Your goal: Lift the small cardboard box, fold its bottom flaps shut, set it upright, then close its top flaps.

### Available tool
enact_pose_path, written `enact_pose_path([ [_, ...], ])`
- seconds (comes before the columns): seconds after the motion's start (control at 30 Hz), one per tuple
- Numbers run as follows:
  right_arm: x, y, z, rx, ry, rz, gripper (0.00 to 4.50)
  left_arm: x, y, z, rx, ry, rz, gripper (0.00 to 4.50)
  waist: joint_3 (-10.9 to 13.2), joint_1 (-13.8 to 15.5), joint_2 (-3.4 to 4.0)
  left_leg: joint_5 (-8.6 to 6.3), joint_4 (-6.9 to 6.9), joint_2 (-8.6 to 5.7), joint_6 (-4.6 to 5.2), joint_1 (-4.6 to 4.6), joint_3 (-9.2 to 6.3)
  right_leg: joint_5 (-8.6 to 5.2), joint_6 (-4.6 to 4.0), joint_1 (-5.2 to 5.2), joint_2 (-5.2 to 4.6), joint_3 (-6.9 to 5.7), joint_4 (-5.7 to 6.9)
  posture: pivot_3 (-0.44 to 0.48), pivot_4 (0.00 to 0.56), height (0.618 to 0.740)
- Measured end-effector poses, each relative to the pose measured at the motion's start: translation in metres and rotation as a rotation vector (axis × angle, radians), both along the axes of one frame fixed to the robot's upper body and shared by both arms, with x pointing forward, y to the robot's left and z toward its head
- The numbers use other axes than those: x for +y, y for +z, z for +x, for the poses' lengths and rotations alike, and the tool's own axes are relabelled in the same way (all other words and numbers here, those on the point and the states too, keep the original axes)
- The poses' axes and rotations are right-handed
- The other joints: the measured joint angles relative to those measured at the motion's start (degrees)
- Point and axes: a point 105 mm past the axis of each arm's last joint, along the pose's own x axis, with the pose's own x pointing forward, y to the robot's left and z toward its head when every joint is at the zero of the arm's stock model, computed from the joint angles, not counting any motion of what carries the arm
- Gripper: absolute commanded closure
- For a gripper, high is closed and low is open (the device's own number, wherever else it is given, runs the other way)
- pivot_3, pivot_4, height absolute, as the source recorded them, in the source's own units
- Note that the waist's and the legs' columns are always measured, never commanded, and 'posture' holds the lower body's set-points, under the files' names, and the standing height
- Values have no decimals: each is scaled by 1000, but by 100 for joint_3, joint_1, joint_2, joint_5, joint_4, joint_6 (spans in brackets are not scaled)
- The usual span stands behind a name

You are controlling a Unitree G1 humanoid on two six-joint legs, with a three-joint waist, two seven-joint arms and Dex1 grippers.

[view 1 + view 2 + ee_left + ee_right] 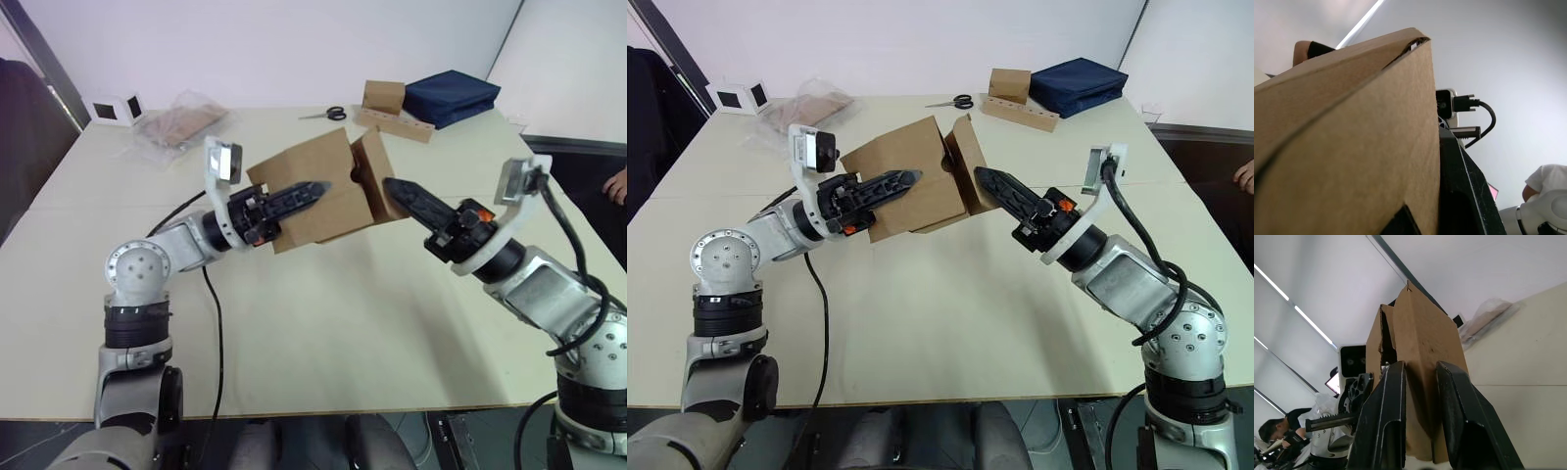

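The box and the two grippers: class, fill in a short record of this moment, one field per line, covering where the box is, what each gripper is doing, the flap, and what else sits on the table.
box: small cardboard box, lifted off the table, tilted
left gripper: lies against the box's side
right gripper: open, fingers either side of a flap
flap state: sticks out, not folded shut
far table: scissors, blue bag, plastic bag

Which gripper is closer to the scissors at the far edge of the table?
Left, by a small margin. The right gripper is at the open flap of the small cardboard box; the left gripper lies across the box's near face, more directly below the scissors.
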Motion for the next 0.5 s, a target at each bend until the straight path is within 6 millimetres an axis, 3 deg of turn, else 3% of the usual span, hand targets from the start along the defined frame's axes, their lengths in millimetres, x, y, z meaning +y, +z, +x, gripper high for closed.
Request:
enact_pose_path([
  [0.5, 11, -3, -3, 51, -20, 57, 3511, -5, -5, -2, 7, 1, -20, 4500, 0, 1, -1, 0, 0, 0, 0, 0, 0, 0, 0, 0, -1, 0, 0, 0, 150, 740],
])
